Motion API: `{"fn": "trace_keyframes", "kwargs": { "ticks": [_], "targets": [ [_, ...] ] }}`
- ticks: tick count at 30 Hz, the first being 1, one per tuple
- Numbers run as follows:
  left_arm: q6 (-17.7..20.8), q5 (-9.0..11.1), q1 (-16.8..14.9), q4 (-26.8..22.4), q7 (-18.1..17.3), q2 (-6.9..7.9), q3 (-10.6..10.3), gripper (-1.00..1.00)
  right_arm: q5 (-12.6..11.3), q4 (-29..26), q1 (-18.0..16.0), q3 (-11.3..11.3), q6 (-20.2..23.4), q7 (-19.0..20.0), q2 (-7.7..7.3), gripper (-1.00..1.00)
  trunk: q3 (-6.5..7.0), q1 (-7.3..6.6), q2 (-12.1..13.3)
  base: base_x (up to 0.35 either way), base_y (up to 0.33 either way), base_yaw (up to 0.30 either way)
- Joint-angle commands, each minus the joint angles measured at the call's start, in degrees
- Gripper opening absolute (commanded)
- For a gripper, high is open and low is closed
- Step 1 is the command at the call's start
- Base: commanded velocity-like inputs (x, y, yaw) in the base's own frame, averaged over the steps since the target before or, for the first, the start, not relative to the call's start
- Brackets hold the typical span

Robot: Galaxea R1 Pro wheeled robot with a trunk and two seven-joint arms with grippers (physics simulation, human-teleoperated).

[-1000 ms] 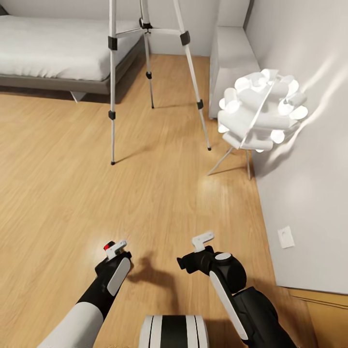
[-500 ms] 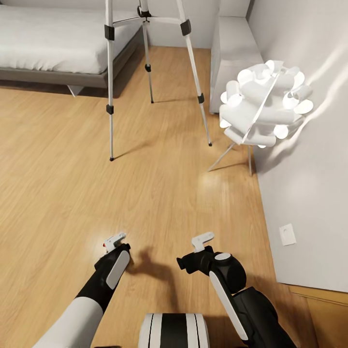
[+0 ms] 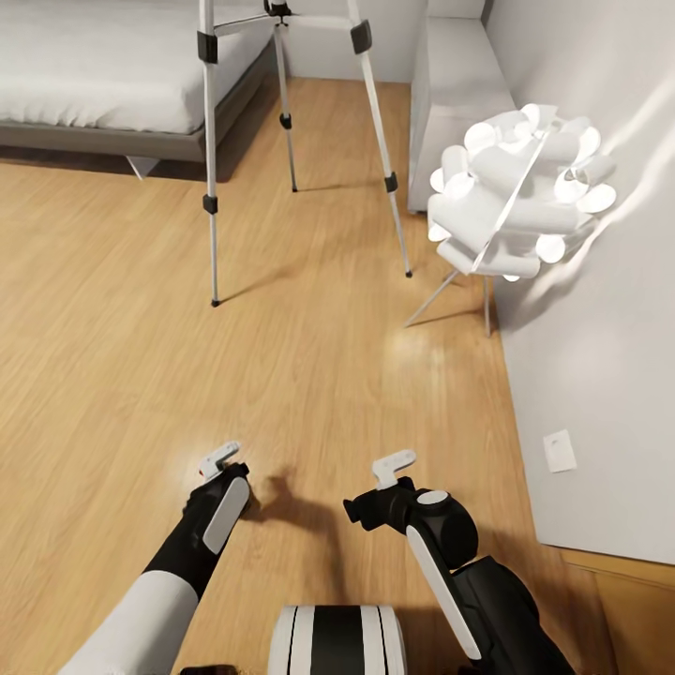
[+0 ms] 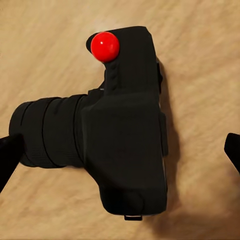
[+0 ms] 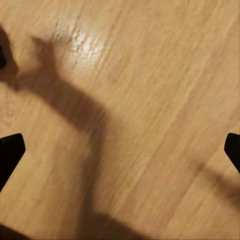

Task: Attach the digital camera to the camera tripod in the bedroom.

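The left claw (image 4: pixel 120 150) hangs spread wide and holding nothing directly over the camera (image 4: pixel 107 130), which lies on the floor between its fingertips, lens barrel pointing toward one finger, tripod (image 3: pixel 281 141) well ahead.

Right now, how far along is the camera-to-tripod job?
Done: the robot is in the bedroom, and the camera tripod stands ahead beside the bed. In hand: the left pincer hovers open over the digital camera, which lies on the floor, not gripped. The right pincer is open, empty. Left: grasp, lift, carry over, mount.
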Motion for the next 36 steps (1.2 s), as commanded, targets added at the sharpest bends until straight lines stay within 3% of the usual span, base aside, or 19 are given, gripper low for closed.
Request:
{"fn": "trace_keyframes", "kwargs": {
  "ticks": [1,22,27,33,36],
  "targets": [
    [0.27,0.24,-0.07,-0.21,0.42,0.04,-0.14,1.00,-0.38,-0.05,-0.03,-0.05,0.23,-0.20,-0.01,1.00,-0.26,0.01,-0.03,0.000,0.000,0.000],
    [0.39,0.40,-0.35,-0.76,0.48,0.01,-0.16,1.00,-0.37,-0.05,-0.06,-0.23,0.23,-0.22,-0.08,1.00,-4.92,0.55,-0.31,0.000,0.000,0.000],
    [0.37,0.39,-0.32,-0.78,0.45,0.00,-0.16,1.00,-0.37,-0.06,-0.11,-0.22,0.23,-0.20,-0.08,1.00,-4.92,0.55,-0.31,0.000,0.000,0.000],
    [0.36,0.39,-0.29,-0.77,0.36,0.00,-0.19,1.00,-0.37,-0.06,-0.11,-0.22,0.23,-0.19,-0.08,1.00,-6.25,0.71,-0.39,0.000,0.000,0.000],
    [0.36,0.39,-0.28,-0.77,0.28,-0.01,-0.22,1.00,-0.37,-0.05,-0.10,-0.22,0.23,-0.19,-0.08,1.00,-6.25,0.71,-0.39,0.000,0.000,0.000]
  ]
}}
